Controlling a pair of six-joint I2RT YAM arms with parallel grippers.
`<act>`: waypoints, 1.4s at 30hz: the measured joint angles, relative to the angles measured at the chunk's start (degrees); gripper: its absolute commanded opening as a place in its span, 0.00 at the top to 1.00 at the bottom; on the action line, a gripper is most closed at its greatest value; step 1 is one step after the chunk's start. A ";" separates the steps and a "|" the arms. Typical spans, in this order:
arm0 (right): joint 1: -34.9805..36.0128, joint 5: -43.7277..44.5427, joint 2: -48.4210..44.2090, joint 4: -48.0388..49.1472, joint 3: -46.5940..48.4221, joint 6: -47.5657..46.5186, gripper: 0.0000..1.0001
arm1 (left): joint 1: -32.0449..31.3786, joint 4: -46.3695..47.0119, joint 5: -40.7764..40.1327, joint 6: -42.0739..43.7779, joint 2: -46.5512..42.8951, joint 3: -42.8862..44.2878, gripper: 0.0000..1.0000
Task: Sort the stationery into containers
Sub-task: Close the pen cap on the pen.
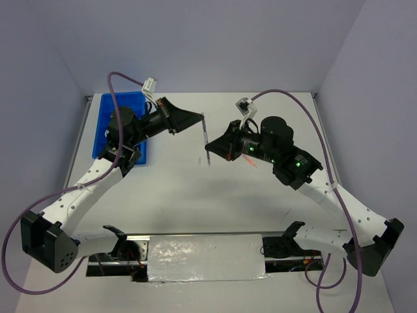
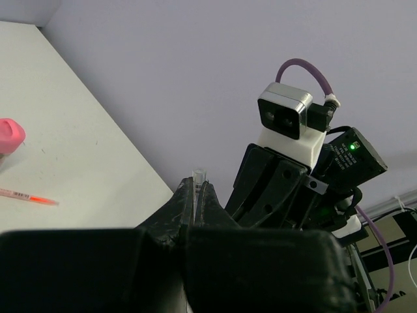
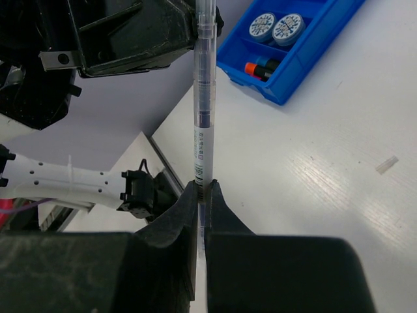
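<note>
A thin grey pen (image 1: 206,139) hangs above the table's middle, held by both grippers. My left gripper (image 1: 201,119) is shut on its far end, and that tip pokes out between the jaws (image 2: 198,175). My right gripper (image 1: 210,152) is shut between the pen's middle and its near end; in its wrist view the pen (image 3: 203,111) rises from the jaws (image 3: 203,185) to the left gripper (image 3: 193,29). The blue tray (image 3: 313,55) holds two blue-white discs (image 3: 276,27) and orange- and blue-capped highlighters (image 3: 257,65). In the top view the tray (image 1: 128,102) lies at the far left, partly under the left arm.
In the left wrist view a pink-capped item (image 2: 9,134) and a thin orange stick (image 2: 27,196) lie on the white table. The right arm's wrist camera (image 2: 285,116) is close in front of the left gripper. Grey walls enclose the table on three sides.
</note>
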 measured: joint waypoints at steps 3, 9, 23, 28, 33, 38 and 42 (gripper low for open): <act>-0.33 0.09 0.79 -1.73 1.40 -1.18 1.00 | 0.00 -0.22 -0.31 1.53 0.00 0.04 1.00; -1.18 -0.31 1.40 -3.76 2.99 -6.75 1.00 | 0.02 -2.75 1.57 6.97 0.15 2.36 0.94; -1.90 -2.40 1.44 2.03 4.11 -12.22 1.00 | -0.94 -5.57 8.57 11.21 -0.85 3.69 0.56; -1.90 -2.89 1.42 3.28 4.15 -12.20 1.00 | -0.94 -3.80 9.14 9.77 -0.81 3.69 0.56; -1.75 -3.89 1.42 3.89 4.17 -12.02 1.00 | -0.94 -2.27 9.55 9.53 -0.48 3.69 0.62; -1.51 -5.29 1.38 4.81 4.20 -11.30 1.00 | -0.92 -1.27 9.92 8.68 -0.04 3.69 0.88; -1.60 -6.05 1.33 5.14 4.20 -10.64 0.87 | -0.90 0.81 11.23 8.72 0.48 3.69 1.00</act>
